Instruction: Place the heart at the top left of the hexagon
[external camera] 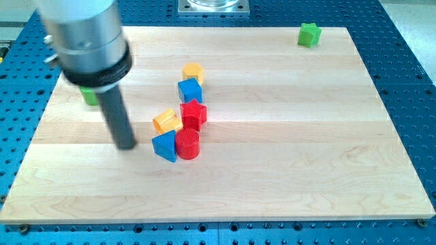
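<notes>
A yellow block (193,71) with a six-sided outline, possibly the hexagon, lies above the board's middle. A blue cube (190,90) touches it from below. Below that stands a red star (193,113). A notched yellow block (166,122), possibly the heart, sits at the star's left. A blue triangle (164,145) and a red cylinder (187,144) lie side by side below them. My tip (126,145) rests on the board just left of the blue triangle, a small gap apart, and below-left of the notched yellow block.
A green block (309,33) sits near the board's top right corner. Another green block (88,96) shows at the view's left, mostly hidden behind the arm's grey body (88,41). The wooden board (306,150) lies on a blue perforated table.
</notes>
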